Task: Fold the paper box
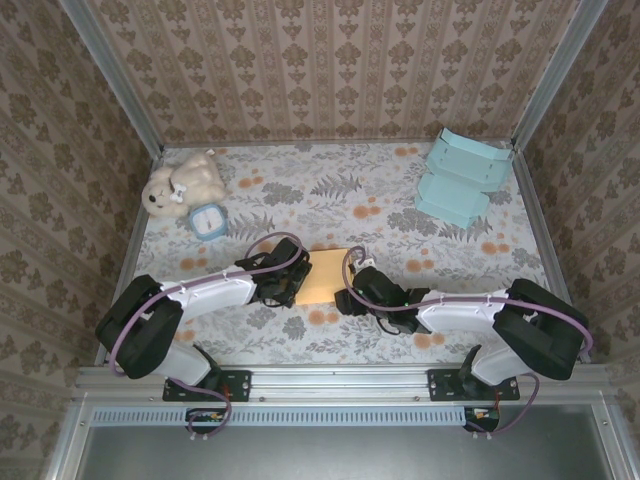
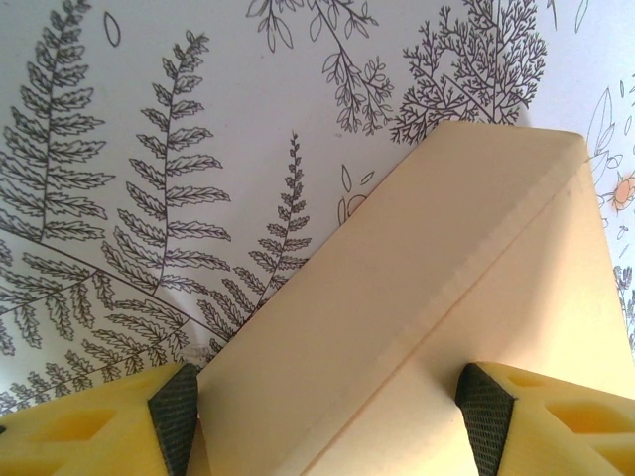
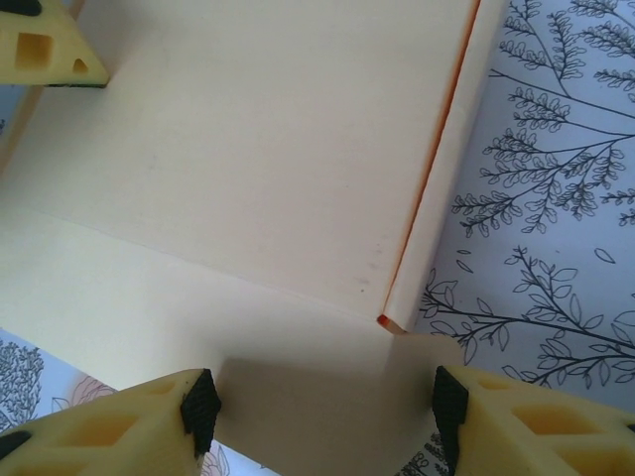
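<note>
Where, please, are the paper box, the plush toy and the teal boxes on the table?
paper box (image 1: 320, 276), top view, middle of its flat panel.
plush toy (image 1: 190, 180), top view, its body.
teal boxes (image 1: 468, 165), top view, the upper one.

Plush toy (image 1: 183, 185), blue clock (image 1: 208, 221), teal boxes (image 1: 463, 177)

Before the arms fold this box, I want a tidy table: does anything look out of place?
Nothing spilled or damaged. A plush toy lies beside a blue object in the far left corner, unrelated to folding. The teal boxes far right sit stacked askew. The paper box looks intact.
</note>
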Action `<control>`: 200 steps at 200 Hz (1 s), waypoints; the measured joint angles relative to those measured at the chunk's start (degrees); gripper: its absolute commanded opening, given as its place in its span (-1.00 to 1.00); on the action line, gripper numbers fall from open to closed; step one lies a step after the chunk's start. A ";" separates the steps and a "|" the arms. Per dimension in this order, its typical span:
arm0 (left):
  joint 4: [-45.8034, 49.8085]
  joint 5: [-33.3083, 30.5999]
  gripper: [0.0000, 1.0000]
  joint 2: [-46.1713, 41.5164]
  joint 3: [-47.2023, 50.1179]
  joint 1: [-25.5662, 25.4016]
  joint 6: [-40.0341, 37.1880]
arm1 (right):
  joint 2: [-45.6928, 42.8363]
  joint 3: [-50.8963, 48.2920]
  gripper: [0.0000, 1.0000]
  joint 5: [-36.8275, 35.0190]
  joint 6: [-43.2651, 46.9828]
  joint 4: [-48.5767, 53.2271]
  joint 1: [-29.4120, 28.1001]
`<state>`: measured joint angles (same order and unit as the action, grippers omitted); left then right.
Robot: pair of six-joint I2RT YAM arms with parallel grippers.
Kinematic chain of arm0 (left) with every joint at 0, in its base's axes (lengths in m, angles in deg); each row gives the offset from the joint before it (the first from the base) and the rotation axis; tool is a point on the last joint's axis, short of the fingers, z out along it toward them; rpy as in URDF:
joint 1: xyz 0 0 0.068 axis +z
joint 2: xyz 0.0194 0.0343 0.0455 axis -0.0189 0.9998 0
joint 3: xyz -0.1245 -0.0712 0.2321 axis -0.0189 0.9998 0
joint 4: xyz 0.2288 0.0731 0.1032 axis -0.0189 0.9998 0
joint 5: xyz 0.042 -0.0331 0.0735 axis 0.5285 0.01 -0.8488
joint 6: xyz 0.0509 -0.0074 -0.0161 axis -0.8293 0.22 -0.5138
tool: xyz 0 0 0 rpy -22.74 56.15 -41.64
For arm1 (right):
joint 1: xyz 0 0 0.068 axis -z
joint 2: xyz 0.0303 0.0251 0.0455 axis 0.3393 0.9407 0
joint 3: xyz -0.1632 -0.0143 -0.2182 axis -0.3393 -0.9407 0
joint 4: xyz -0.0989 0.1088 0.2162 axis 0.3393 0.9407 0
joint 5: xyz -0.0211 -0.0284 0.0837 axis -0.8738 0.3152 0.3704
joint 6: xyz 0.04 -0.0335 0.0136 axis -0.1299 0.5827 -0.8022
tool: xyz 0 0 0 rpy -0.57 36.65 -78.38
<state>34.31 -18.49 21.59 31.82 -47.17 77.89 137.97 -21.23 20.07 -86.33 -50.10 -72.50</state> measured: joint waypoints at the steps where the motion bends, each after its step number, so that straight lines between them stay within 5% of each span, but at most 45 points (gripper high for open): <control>1: 0.00 0.00 0.42 0.00 0.00 0.00 0.00 | 0.02 0.00 0.26 0.02 0.00 0.00 0.00; 200: 0.44 -0.92 0.36 -0.79 0.39 0.07 0.00 | 4.00 -0.02 0.18 5.09 -2.25 -5.03 1.42</control>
<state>34.75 -19.41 20.80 32.22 -47.10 77.89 141.97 -21.25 25.17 -88.58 -55.13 -71.08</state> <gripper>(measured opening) 0.680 0.599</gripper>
